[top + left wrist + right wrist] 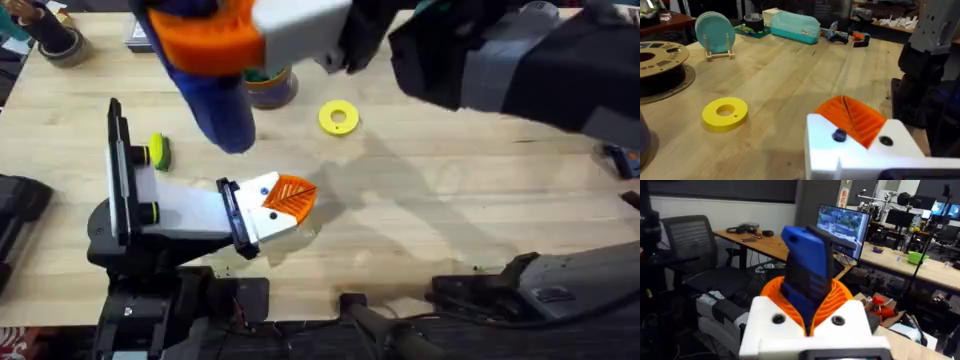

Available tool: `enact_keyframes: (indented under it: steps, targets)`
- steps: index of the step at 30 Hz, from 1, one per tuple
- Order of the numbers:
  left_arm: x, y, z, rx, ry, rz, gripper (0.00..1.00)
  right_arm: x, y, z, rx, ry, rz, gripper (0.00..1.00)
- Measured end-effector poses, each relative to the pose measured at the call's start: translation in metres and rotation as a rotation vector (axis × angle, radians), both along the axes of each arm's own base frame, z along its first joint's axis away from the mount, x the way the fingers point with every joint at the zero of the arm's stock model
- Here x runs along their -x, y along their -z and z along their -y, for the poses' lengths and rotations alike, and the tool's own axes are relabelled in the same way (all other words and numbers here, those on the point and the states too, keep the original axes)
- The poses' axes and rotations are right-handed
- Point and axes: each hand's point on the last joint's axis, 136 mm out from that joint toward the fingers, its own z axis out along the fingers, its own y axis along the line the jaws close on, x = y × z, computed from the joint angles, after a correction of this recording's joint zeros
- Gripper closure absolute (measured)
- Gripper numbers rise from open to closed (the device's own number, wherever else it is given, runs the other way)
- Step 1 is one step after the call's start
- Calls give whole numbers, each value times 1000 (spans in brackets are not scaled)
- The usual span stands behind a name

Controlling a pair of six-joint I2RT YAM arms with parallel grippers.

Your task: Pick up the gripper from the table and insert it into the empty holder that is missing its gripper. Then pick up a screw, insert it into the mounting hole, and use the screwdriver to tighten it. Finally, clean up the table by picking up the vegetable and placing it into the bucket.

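My right gripper (pixel 205 40) hangs high over the table's far side, shut on the blue screwdriver (pixel 225 105), whose body points down and forward. In the right wrist view the orange pads (pixel 840 297) clamp the screwdriver (pixel 807 275) from both sides. My left gripper (pixel 298 197) rests low over the table (pixel 450 200) with its orange ribbed fingers together and nothing between them. In the left wrist view, the white holder (pixel 830 150) carries an orange finger (pixel 855 120) and a blue screw head (pixel 839 135). The bucket (pixel 272 88) peeks out behind the screwdriver. A yellow-green thing (pixel 158 150) lies beside the left arm; I cannot tell whether it is the vegetable.
A yellow ring (pixel 338 117) lies on the wood right of the bucket. A brown spool (pixel 660 65), teal plates in a rack (pixel 715 32) and a teal case (pixel 795 25) stand along the far edge. The right arm (pixel 520 60) spans the table's far right.
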Motion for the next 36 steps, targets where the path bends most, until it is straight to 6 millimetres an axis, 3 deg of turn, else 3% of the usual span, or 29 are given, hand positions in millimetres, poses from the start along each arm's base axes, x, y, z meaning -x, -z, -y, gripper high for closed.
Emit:
enact_keyframes:
  steps: [7,19,25,36]
  targets:
    - [0,0,0,0,0,0,998,3,-23,2,-25,-8,39,976]
    - [0,0,0,0,0,0,998,5,-21,3,-7,-24,50,976]
    - [0,0,0,0,0,1,998,7,-16,3,-6,-31,77,976]
    - [0,0,0,0,0,1,998,3,15,-1,33,-21,19,977]
